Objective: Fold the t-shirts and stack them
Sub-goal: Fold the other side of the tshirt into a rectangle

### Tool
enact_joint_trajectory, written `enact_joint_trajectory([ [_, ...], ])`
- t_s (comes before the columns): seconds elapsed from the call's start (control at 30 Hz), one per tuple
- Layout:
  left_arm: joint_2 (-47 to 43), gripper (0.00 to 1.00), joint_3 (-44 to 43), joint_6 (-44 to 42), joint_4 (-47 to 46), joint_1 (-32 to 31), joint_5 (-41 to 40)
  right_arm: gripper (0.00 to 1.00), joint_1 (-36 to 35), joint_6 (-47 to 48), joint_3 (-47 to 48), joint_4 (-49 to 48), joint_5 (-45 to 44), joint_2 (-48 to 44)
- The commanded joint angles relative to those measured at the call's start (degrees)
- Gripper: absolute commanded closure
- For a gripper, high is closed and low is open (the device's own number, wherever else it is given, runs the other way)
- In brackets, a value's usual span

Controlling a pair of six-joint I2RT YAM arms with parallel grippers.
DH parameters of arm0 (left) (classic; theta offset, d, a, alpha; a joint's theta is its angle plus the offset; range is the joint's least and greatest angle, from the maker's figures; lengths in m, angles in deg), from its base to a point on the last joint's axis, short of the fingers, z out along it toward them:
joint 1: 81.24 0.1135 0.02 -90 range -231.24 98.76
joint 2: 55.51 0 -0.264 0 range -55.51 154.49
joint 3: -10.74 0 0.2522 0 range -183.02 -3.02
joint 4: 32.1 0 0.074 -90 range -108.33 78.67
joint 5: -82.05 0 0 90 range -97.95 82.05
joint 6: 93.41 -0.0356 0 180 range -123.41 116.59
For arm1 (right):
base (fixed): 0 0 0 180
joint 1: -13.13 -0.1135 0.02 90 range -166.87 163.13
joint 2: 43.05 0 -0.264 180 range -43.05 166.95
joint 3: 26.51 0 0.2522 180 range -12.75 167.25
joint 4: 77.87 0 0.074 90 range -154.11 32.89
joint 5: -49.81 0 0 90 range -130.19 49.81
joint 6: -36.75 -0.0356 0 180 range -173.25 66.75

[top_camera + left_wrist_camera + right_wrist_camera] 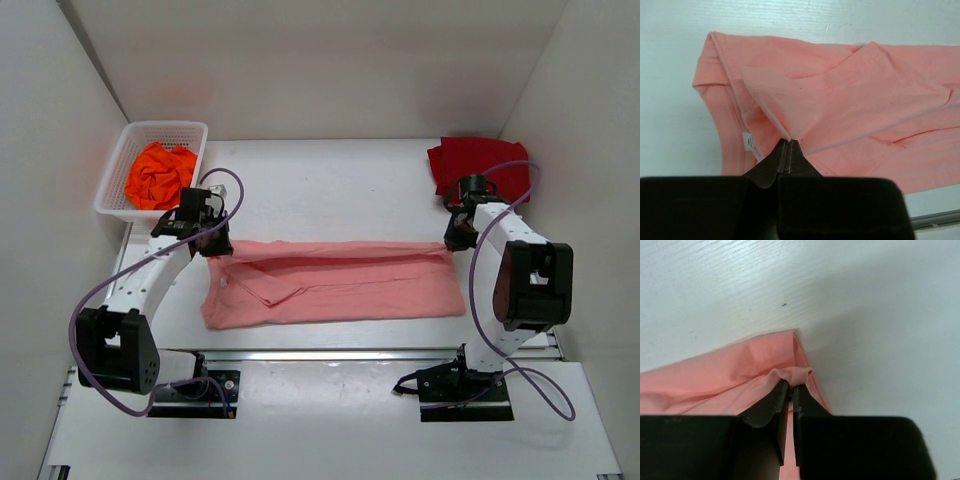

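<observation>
1. The salmon-pink t-shirt (335, 283) lies stretched across the middle of the table (330, 190), partly folded lengthwise.
2. The left gripper (788, 146) pinches a fold at the shirt's left end. The right gripper (792, 382) clamps its right corner.
3. The orange t-shirt (158, 175) sits crumpled in the white basket (113, 180) at far left. The dark red t-shirt (480, 160) lies just behind the right gripper.

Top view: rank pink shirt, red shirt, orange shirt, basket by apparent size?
1. salmon-pink t-shirt, laid out
2. white lattice basket
3. dark red t-shirt, edge partly hidden
4. orange t-shirt, bunched in the basket
3 and 4 are close.
</observation>
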Motion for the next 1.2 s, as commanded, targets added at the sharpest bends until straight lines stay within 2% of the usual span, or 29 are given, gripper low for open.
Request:
enact_joint_trajectory([
  [0.0,-3.04,1.00,2.13,0.34,1.13,-0.05,-1.15,1.00,0.36,0.49,-1.77,-1.72,-0.99,-4.00],
  [0.2,-4.53,1.00,4.42,0.34,1.39,-0.23,-1.76,1.00,-0.09,0.05,-3.63,-1.11,-0.72,-5.76],
  [0.33,-3.92,1.00,4.78,0.34,2.27,0.39,-3.52,0.99,-0.44,-2.84,-3.98,4.51,-3.44,-6.99],
  [0.37,-3.57,1.00,4.78,0.60,2.79,0.82,-3.44,0.95,-0.52,-3.46,-3.80,6.96,-4.06,-7.26],
  [0.4,-3.74,1.00,5.04,0.60,2.62,0.66,-3.00,0.76,-0.70,-5.38,-3.98,8.20,-5.72,-7.17],
  [0.43,-4.09,0.96,4.86,1.04,2.97,1.18,-3.34,0.60,-0.70,-6.27,-4.24,10.04,-7.21,-7.26],
  [0.47,-4.44,0.81,5.30,1.39,2.97,1.01,-3.35,0.50,-0.52,-7.15,-4.50,11.72,-8.19,-7.52],
  [0.57,-6.64,0.74,5.48,2.97,2.80,0.30,-4.40,0.52,-0.26,-7.95,-4.60,12.70,-10.30,-8.57],
  [0.6,-7.25,0.66,6.00,3.32,2.62,0.21,-4.84,0.51,0.00,-7.78,-4.59,12.79,-10.04,-8.75],
  [0.63,-8.30,0.64,6.01,3.93,2.10,0.30,-4.84,0.51,0.09,-7.51,-4.25,12.09,-9.35,-9.10],
  [0.67,-9.01,0.67,6.53,4.29,1.83,0.56,-4.84,0.53,0.27,-7.51,-3.98,10.95,-8.82,-9.28],
  [0.7,-9.36,0.68,6.18,4.55,1.83,0.65,-4.84,0.72,0.36,-6.38,-3.28,9.72,-7.94,-9.46],
  [0.73,-9.54,0.68,6.62,4.21,1.57,0.31,-4.84,0.81,0.01,-5.41,-2.84,9.10,-7.50,-9.63],
  [0.8,-9.89,0.64,7.14,5.17,0.43,-0.05,-4.84,0.86,-0.43,-4.09,-1.79,7.17,-5.83,-9.28],
  [0.9,-9.11,0.60,8.29,7.01,-2.20,-0.75,-3.70,0.86,-1.49,-3.38,0.05,5.93,-4.68,-8.32],
  [0.97,-7.53,0.59,9.51,8.07,-4.92,-1.54,-2.83,0.81,-2.19,-2.25,-0.02,3.30,-1.80,-7.35],
  [1.17,-0.23,0.62,10.92,11.23,-10.73,-4.26,0.08,0.86,-5.18,-0.31,1.20,-2.68,2.96,-3.22],
])
